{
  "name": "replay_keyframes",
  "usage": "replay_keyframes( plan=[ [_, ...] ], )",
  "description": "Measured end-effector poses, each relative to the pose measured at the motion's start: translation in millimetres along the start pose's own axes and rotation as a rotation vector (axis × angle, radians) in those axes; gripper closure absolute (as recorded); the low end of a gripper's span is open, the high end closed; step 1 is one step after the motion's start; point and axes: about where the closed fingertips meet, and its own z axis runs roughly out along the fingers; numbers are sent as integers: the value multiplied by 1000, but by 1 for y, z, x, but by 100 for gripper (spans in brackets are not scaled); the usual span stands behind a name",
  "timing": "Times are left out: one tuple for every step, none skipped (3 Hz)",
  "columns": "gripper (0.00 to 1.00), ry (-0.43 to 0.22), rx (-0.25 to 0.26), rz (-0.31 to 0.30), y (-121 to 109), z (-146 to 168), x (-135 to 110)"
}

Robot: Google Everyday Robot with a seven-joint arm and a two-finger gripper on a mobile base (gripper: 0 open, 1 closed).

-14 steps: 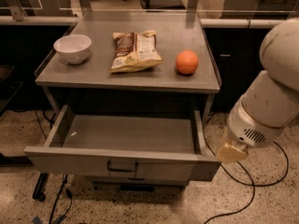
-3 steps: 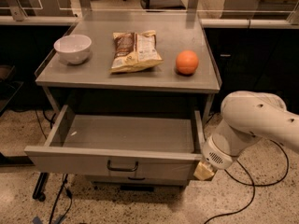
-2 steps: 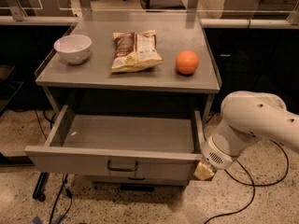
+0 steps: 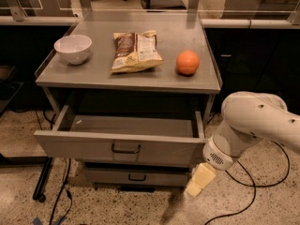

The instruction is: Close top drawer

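The top drawer is a wide grey metal drawer under the cart's top, pulled partway out, with its empty inside showing. Its flat front carries a small dark loop handle at the centre. My gripper, cream-coloured at the end of the white arm, hangs just below the right end of the drawer front, close to its lower right corner. I cannot see whether it touches the front.
On the cart top lie a white bowl, a chip bag and an orange. A lower drawer sits shut beneath. Black cables run across the speckled floor at right and left.
The drawer front now sits further back toward the cart, with less of its inside showing. My arm and gripper have moved down.
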Motion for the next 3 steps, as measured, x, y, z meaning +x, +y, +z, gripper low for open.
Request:
replay_keyframes(
  plan=[
    [0, 0, 0, 0, 0, 0, 0],
    [16, 0, 0, 0, 0, 0, 0],
    [37, 0, 0, 0, 0, 0, 0]
  ],
)
